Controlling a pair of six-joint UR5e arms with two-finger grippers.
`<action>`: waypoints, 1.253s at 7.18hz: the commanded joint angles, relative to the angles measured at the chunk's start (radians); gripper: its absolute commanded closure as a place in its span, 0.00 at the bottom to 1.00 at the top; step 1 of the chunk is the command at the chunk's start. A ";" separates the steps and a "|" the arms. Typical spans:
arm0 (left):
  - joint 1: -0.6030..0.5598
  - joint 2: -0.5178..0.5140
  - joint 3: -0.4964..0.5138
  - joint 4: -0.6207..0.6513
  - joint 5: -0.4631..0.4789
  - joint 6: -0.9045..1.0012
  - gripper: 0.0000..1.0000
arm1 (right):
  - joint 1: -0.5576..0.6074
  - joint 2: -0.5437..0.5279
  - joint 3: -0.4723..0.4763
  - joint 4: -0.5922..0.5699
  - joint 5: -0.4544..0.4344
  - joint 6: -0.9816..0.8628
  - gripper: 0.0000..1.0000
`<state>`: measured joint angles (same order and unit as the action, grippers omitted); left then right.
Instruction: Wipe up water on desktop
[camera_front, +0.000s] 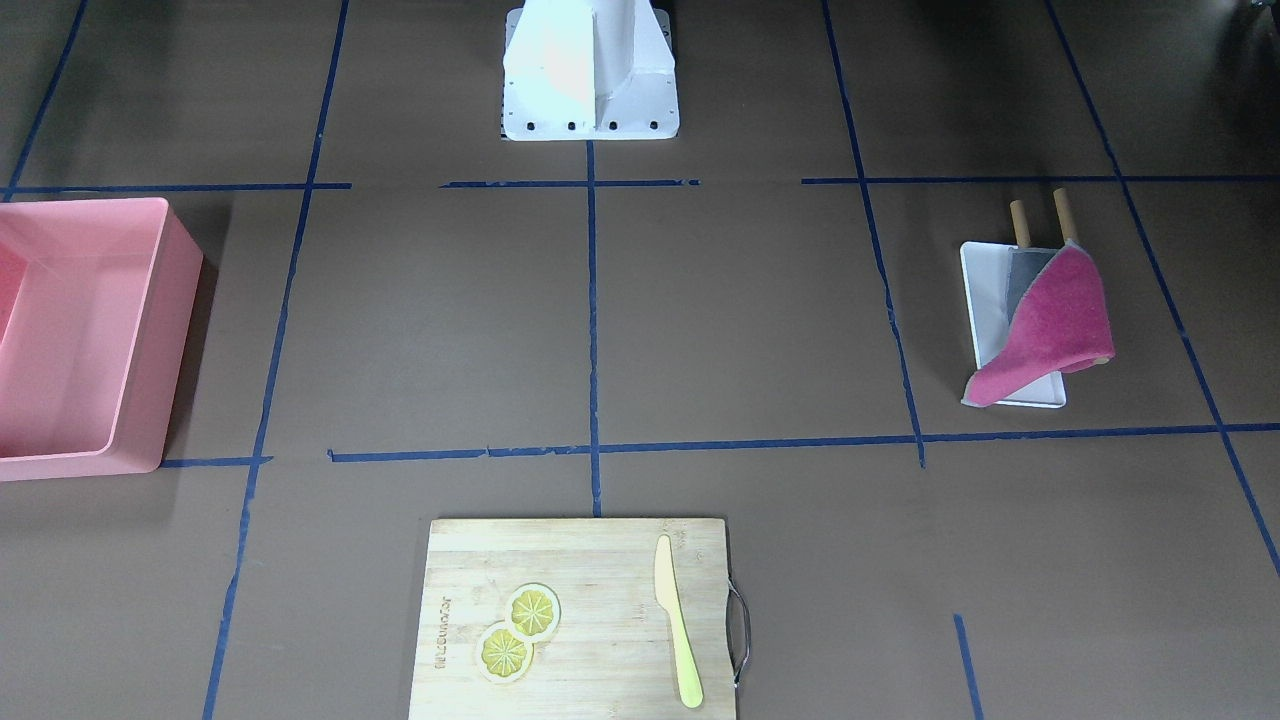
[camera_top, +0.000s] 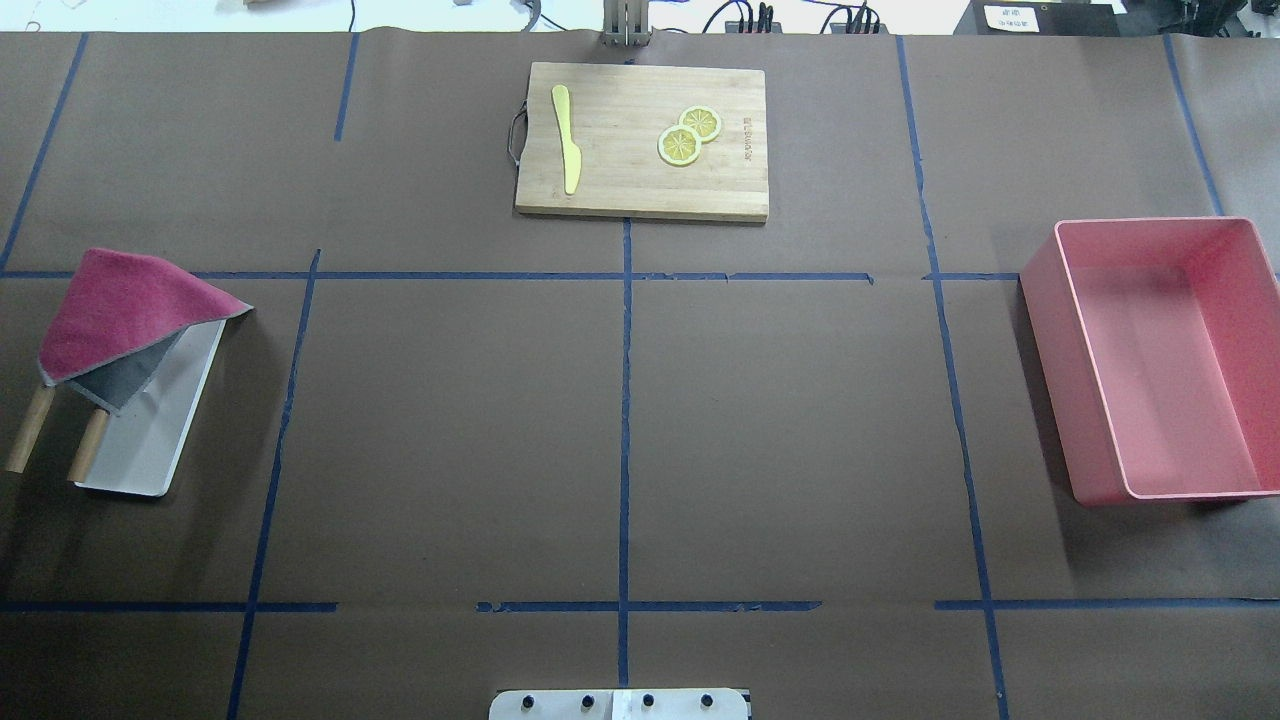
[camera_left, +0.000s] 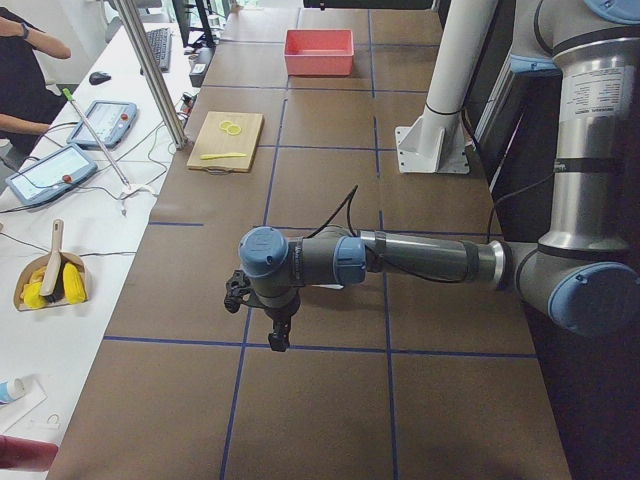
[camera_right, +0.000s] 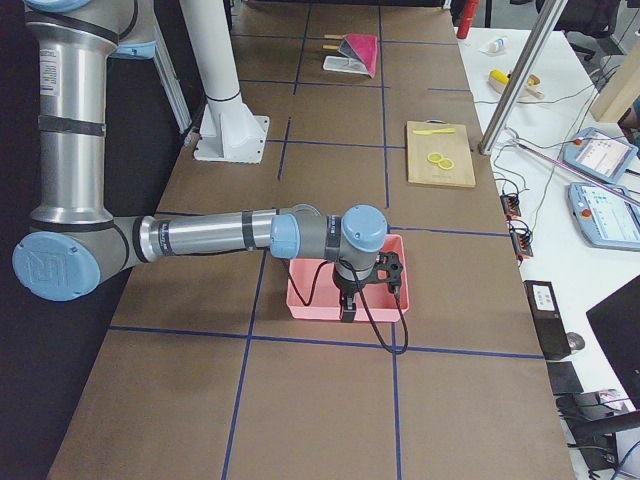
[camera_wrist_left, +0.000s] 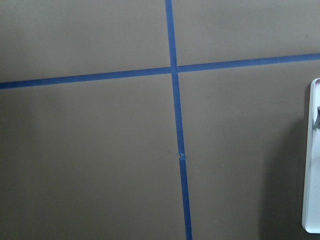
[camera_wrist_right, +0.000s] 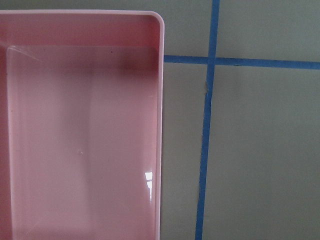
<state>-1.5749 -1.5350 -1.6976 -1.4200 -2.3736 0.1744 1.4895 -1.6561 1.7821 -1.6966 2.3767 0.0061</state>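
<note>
Desktop (camera_top: 450, 430): dark-brown surface with a grid of blue tape lines (camera_top: 625, 400), spanning the whole workspace under every item.

Left side, mid-depth: white rectangular tray (camera_top: 150, 450) lying at a slant. A magenta cloth (camera_top: 120, 310) is draped over its far end, with a grey layer (camera_top: 125, 375) showing beneath it. Two wooden handles (camera_top: 30, 430) stick out from under the cloth towards the robot.

Far centre: bamboo cutting board (camera_top: 640, 185) carrying a yellow knife (camera_top: 567, 140) on its left part and two overlapping lemon slices (camera_top: 688, 138) to the right of it, well apart from the knife.

Right side, mid-depth: pink plastic bin (camera_top: 1240, 350), open top.

Left gripper (camera_left: 279, 340): seen only from the left side view, pointing down above the desktop near a tape crossing, arm stretched out level. How far its fingers are open cannot be told. The left wrist view shows bare desktop, a tape crossing and the tray's edge.

Right gripper (camera_right: 347, 312): seen only from the right side view, pointing down over the bin. Its opening cannot be told either. The right wrist view shows one bin corner beside a tape crossing.
</note>
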 joint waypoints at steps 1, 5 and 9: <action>0.001 -0.007 -0.026 0.004 0.004 -0.010 0.00 | 0.000 -0.001 0.002 0.000 0.001 0.000 0.00; 0.001 -0.004 -0.054 0.000 0.001 -0.013 0.00 | 0.000 -0.002 0.002 0.000 0.001 -0.001 0.00; 0.010 0.016 -0.082 -0.040 -0.072 -0.013 0.00 | 0.000 -0.007 0.007 0.002 -0.001 -0.002 0.00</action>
<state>-1.5717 -1.5190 -1.7641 -1.4474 -2.4262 0.1610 1.4895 -1.6610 1.7871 -1.6952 2.3766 0.0033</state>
